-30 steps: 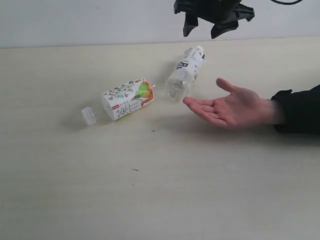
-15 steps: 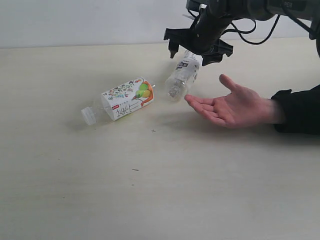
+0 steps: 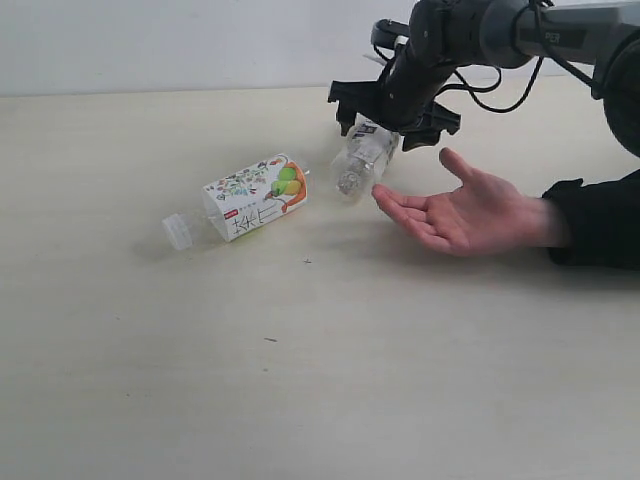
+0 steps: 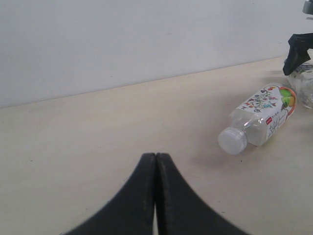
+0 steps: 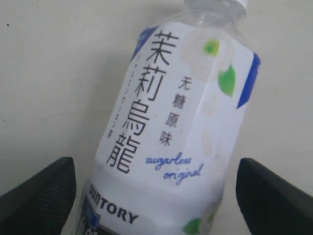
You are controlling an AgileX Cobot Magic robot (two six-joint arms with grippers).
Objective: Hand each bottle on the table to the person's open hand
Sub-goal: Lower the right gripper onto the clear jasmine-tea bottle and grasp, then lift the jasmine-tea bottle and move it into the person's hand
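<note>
your right claw [image 3: 381,130] hung released, jaws wide on either side of the white-labelled bottle [image 3: 360,158], gripping nothing.

in the exterior view that bottle lay on its side on the table [image 3: 300,380], at about ten o'clock from the person's open hand [image 3: 470,212] and just beside it, with its base toward seven o'clock and its cap end toward one. the floral-labelled bottle [image 3: 250,197] lay at eight o'clock from it, a short gap away. your left claw [image 4: 156,196] was clenched on nothing. the bottle looked empty, so i judged it light, thin-walled and easy to dent, round enough to roll, and slick on the label film. take it across the labelled middle, square to its axis, with a gentle squeeze.
</note>
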